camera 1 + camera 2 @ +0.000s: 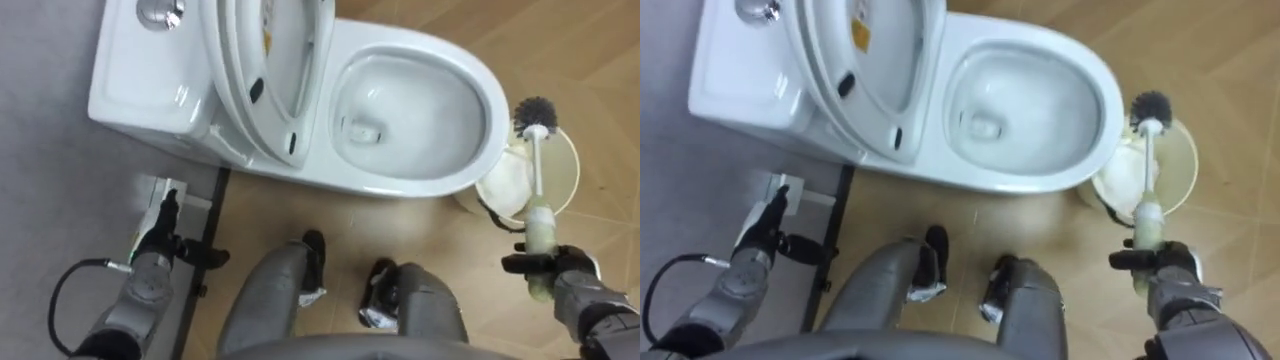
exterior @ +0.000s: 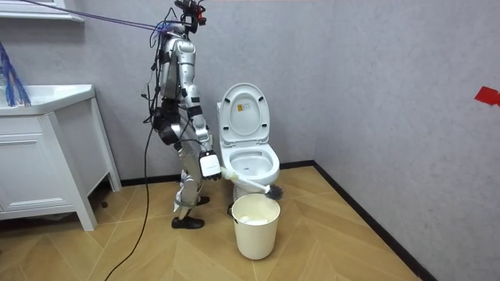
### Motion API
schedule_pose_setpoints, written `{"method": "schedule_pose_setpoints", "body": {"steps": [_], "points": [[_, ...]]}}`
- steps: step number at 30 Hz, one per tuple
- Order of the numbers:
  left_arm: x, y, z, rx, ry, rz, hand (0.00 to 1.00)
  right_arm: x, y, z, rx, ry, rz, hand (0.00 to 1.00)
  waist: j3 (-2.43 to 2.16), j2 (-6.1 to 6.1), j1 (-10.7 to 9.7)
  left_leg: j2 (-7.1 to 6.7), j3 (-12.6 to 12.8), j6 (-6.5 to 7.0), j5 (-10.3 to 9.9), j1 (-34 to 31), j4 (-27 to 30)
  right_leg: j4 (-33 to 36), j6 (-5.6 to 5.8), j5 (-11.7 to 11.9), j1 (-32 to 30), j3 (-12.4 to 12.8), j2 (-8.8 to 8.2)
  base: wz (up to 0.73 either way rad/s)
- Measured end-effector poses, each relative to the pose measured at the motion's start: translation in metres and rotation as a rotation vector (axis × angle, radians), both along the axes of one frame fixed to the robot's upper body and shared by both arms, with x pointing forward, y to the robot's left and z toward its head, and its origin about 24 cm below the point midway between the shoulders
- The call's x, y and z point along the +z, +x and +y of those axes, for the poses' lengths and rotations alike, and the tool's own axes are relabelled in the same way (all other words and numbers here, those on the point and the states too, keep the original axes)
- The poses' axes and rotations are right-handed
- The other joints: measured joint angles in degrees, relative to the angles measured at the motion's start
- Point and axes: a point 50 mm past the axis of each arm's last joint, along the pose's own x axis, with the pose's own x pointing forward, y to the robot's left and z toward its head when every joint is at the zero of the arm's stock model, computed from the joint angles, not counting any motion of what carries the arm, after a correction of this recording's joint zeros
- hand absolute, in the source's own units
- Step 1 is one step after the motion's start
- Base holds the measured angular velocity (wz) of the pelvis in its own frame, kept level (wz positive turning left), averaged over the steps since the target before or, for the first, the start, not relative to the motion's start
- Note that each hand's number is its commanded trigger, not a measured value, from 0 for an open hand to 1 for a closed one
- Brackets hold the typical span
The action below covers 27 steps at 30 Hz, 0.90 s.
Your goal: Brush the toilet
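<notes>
Right hand curled round toilet brush handle. Bristle head hangs over cream bin, just beside toilet bowl, not in it. Lid, seat up. Scrubbing judged not begun. Left hand idle, fingers straight.

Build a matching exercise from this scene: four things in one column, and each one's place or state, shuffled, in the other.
Things:
1. brush
2. toilet seat
3. bin
4. left hand

Places or states:
A. raised up
B. stands beside the toilet
C. empty, fingers straight
D. gripped by the right hand

Pairs: 1-D, 2-A, 3-B, 4-C.
</notes>
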Motion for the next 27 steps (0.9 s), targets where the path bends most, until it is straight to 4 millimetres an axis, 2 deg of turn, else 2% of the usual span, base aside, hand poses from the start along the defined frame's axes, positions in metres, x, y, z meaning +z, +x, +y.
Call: {"method": "schedule_pose_setpoints", "body": {"steps": [1,3,4,6,9,15,17,20,21,25,27], "points": [[-0.002,-0.01,0.002,0.023,-0.002,0.016,0.0,-0.003,-0.006,0.002,-0.012,0.011,0.008,1.0,-0.28,-0.33,0.0,-0.08,0.0,-0.01,0.0,2.8,-1.8,-2.6,0.33,0.5,3.1,-0.2,0.4,0.03],[-0.005,-0.022,0.005,0.052,-0.003,0.031,0.0,-0.008,-0.016,0.007,-0.016,0.027,0.026,1.0,-0.5,-0.68,-0.5,-0.17,0.0,-0.02,0.0,6.6,-3.6,-6.4,0.77,1.3,7.7,-1.0,1.03,0.09],[-0.004,-0.027,0.006,0.055,0.001,0.031,0.0,-0.011,-0.021,0.01,-0.015,0.037,0.033,1.0,-0.74,-0.98,-0.7,-0.3,-0.1,-0.02,0.0,8.2,-4.6,-8.3,1.02,1.6,9.8,-1.3,1.44,0.16],[-0.003,-0.031,0.006,0.065,-0.003,0.023,0.0,-0.013,-0.025,0.012,-0.013,0.044,0.034,1.0,-0.91,-1.21,-0.9,-0.92,-1.3,-0.04,0.0,10.2,-5.8,-10.2,1.41,1.9,12.7,-2.4,1.67,0.28],[-0.001,-0.035,0.002,0.059,-0.01,-0.001,0.0,-0.016,-0.034,0.015,-0.008,0.061,0.039,1.0,-0.92,-1.52,-0.5,-1.43,-1.6,-0.04,0.0,13.6,-7.7,-12.8,1.93,2.3,16.6,-3.5,1.68,0.18],[0.009,-0.047,0.002,0.07,0.024,-0.063,0.0,-0.016,-0.034,0.021,0.02,0.082,0.018,1.0,-0.84,-2.63,-0.4,-1.92,-2.1,-0.04,0.0,18.5,-9.1,-16.6,2.42,3.1,22.9,-4.3,2.14,0.08],[0.013,-0.047,0.0,0.038,0.053,-0.078,0.0,-0.014,-0.025,0.022,0.04,0.08,-0.004,1.0,-0.89,-2.7,-0.1,-1.85,-2.1,-0.04,0.0,19.0,-9.0,-17.1,2.36,3.3,23.7,-4.4,2.31,0.0],[0.02,-0.042,-0.001,-0.032,0.102,-0.113,0.0,-0.012,-0.019,0.023,0.059,0.077,-0.027,1.0,-0.89,-2.57,0.6,-1.96,-3.1,-0.06,0.0,19.9,-9.0,-17.2,2.31,3.3,25.2,-6.0,2.31,0.18],[0.027,-0.037,-0.002,-0.055,0.123,-0.156,0.0,-0.012,-0.017,0.023,0.057,0.077,-0.037,1.0,-0.78,-2.68,1.2,-1.91,-3.4,-0.13,-0.1,20.3,-9.0,-17.1,2.31,3.3,25.6,-6.0,2.36,0.13],[0.05,-0.023,-0.004,-0.093,0.194,-0.303,0.0,-0.008,-0.011,0.021,0.052,0.068,-0.081,1.0,-1.01,-2.17,3.6,-1.94,-4.5,-0.2,-0.2,20.3,-8.8,-16.9,2.24,3.4,25.6,-6.0,2.34,0.07],[0.056,-0.019,-0.003,-0.102,0.226,-0.346,0.0,-0.007,-0.008,0.02,0.073,0.057,-0.089,1.0,-0.98,-2.12,4.1,-1.93,-4.8,-0.3,-0.1,20.2,-8.3,-16.9,2.14,3.3,25.5,-6.0,2.39,0.07]]}}
